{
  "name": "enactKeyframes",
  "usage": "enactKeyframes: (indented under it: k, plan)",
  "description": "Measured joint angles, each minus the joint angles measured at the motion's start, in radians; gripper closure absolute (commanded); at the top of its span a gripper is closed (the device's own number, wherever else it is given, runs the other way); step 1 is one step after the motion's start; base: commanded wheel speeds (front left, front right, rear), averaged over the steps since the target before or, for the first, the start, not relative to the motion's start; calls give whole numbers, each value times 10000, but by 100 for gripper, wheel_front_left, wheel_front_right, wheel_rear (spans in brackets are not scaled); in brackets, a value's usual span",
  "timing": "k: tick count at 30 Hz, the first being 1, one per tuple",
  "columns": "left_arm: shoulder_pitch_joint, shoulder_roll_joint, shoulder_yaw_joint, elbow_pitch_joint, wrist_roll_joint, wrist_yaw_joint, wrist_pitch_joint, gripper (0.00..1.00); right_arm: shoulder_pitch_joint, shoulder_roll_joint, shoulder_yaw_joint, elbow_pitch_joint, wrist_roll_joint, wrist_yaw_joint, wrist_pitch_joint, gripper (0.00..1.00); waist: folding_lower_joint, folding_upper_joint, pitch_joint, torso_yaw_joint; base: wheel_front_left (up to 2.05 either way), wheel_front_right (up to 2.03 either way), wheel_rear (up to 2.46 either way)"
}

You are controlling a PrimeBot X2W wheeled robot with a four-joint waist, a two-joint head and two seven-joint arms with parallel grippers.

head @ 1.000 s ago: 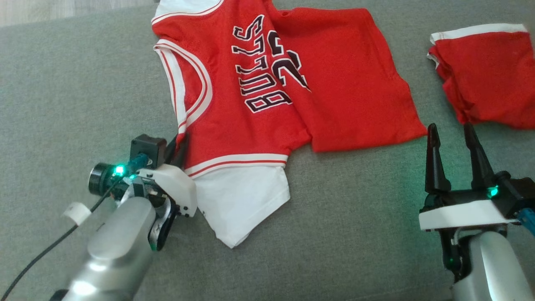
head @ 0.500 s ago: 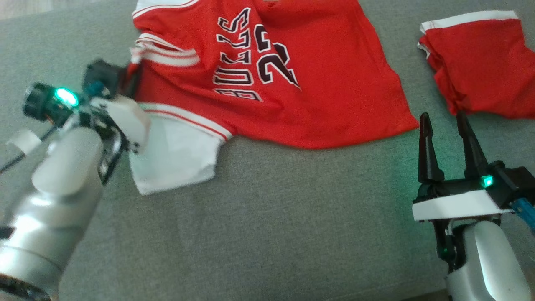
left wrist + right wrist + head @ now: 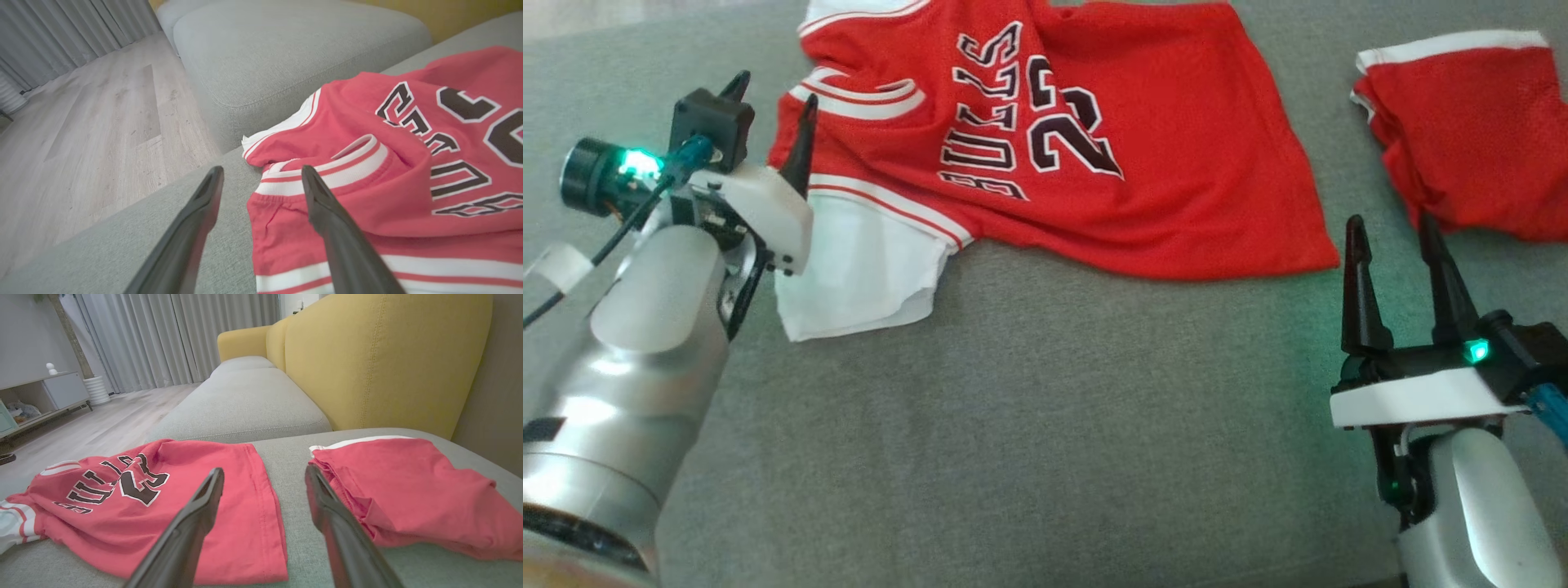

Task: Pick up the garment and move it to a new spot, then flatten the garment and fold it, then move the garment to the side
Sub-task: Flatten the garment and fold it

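The garment point(image 3: 1094, 163) is a red jersey with black lettering and white trim, lying spread on the grey sofa seat point(image 3: 1054, 425), with a white part point(image 3: 858, 269) sticking out at its lower left. My left gripper point(image 3: 772, 94) stands open at the jersey's left edge; in the left wrist view one finger point(image 3: 339, 228) lies over the red cloth point(image 3: 388, 183) and the other point(image 3: 192, 220) over bare cushion, the left gripper point(image 3: 261, 171) gripping nothing. My right gripper point(image 3: 1390, 220) stands open at the lower right, just off the jersey's right corner. The right gripper point(image 3: 264, 470) is above bare cushion.
A second red piece with a white band point(image 3: 1470, 131) lies bunched at the right, also point(image 3: 408, 490) beside my right fingers. A yellow backrest point(image 3: 388, 355) rises behind. The seat's edge drops to wood floor point(image 3: 81, 122), with another grey cushion point(image 3: 286, 53) beyond.
My left gripper pulled the jersey's lower-left edge leftward and away from me, spreading the cloth, then opened and let go. The right arm has stayed put. The head view shifted slightly.
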State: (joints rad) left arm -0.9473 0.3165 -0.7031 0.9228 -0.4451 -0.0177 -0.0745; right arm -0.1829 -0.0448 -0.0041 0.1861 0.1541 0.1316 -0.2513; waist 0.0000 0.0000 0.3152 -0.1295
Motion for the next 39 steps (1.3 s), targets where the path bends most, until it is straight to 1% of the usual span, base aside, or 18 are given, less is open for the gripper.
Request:
enactKeyframes:
  k: [4,5,9,13,16,21,25,27,33,36,39]
  plan:
    - [346,-165,228,-4,-374,-2,-360,0,18,-2,-157,0,-105,0,0,0,0,0,-182,326,0,0,0]
    - [346,-165,228,-4,-374,-2,-360,0,18,-2,-157,0,-105,0,0,0,0,0,-182,326,0,0,0]
    - [871,-159,416,-272,-654,25,-777,0,72,-2,-198,8,-188,0,0,0,0,0,-406,686,0,0,0]
    - [1611,-155,761,-963,-1005,374,-1262,0,130,-2,-318,8,-205,0,0,0,-1,0,-677,998,0,0,0]
    - [2462,-196,1108,-1768,-1321,767,-1567,0,278,-2,-393,2,-205,0,0,0,-1,0,-912,1203,0,0,0]
    - [4267,-479,1678,-3359,-1730,1417,-1747,0,774,0,-508,44,-205,-2,0,0,-2,1,-1281,1470,0,0,0]
    - [5388,-593,2034,-4466,-1726,1764,-1751,0,828,0,-516,54,-205,-2,0,0,-2,0,-1385,1534,0,0,0]
    - [5695,-608,2186,-4790,-1691,1852,-1766,0,828,0,-464,54,-207,-2,0,0,-2,0,-1354,1485,0,0,0]
    - [5757,-631,2104,-5101,-1503,1804,-1705,0,821,0,-395,29,-238,-2,0,0,-1,0,-1159,1304,0,0,0]
    - [5741,-646,1820,-4863,-1503,1672,-1221,0,779,0,-372,17,-236,0,0,0,0,0,-1017,1190,0,0,0]
    - [5660,-667,1664,-4441,-1430,1691,-857,0,703,0,-332,0,-236,0,0,0,1,0,-871,1063,0,0,0]
